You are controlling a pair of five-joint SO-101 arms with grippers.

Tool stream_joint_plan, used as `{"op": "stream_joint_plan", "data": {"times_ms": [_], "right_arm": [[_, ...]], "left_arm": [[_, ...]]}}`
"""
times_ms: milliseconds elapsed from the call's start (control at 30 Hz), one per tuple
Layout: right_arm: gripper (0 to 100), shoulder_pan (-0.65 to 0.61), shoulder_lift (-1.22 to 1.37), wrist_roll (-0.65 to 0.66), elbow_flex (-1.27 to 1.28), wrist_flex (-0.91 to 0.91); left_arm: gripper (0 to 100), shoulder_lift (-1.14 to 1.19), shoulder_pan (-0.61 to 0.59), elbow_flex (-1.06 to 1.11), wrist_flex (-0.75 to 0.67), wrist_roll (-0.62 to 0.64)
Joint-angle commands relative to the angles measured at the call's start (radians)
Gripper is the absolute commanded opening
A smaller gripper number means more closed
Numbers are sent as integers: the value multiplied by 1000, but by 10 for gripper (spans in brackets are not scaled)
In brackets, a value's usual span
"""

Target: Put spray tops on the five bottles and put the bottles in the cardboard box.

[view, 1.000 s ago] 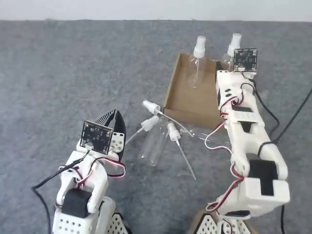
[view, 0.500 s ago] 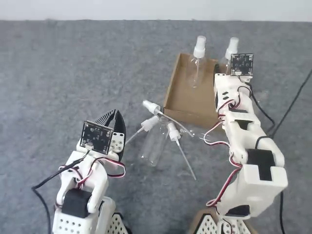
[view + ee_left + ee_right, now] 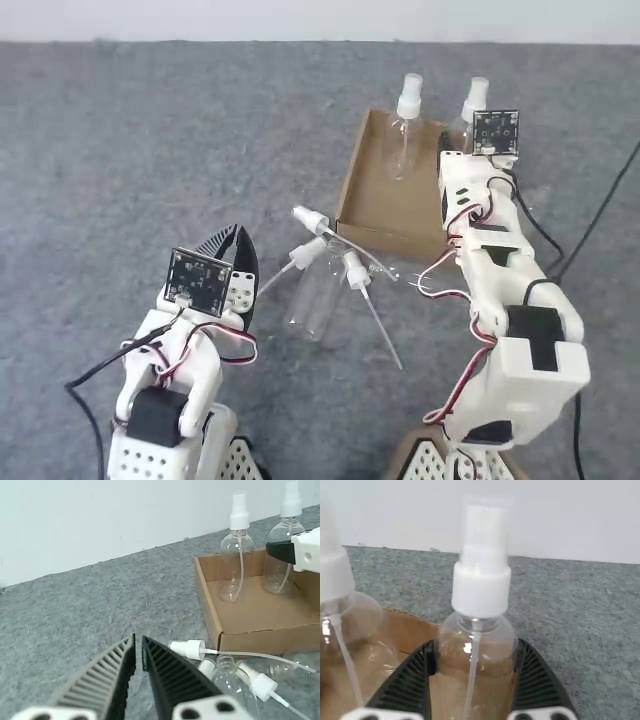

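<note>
Right pincer [image 3: 475, 652] newly lower, pinching round clear bottle [image 3: 481, 592]; left pincer [image 3: 138, 642] pressed together.

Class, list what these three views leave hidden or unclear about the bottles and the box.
- Right wrist view: the held bottle's base is cut off by the edge, so contact with the cardboard box is unclear.
- High view: loose bottles overlap and are transparent; their count is uncertain.

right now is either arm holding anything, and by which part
The right gripper holds a capped bottle by its clear body, jaws on either side below the shoulder. The left gripper holds nothing.
</note>
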Motion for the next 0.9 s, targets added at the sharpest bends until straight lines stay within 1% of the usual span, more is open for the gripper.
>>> {"op": "stream_joint_plan", "data": {"times_ms": [0, 533, 667, 867], "right_arm": [[11, -12, -19, 17, -61, -18], [11, -12, -18, 17, -61, -18], [11, -18, -18, 17, -63, 25], [11, -21, -18, 17, -63, 16]], "left_arm": [[11, -17, -2, -5, -28, 17], [11, -17, -5, -5, -28, 17], [11, -17, -5, -5, -28, 17], [11, -17, -5, -5, -28, 17]]}}
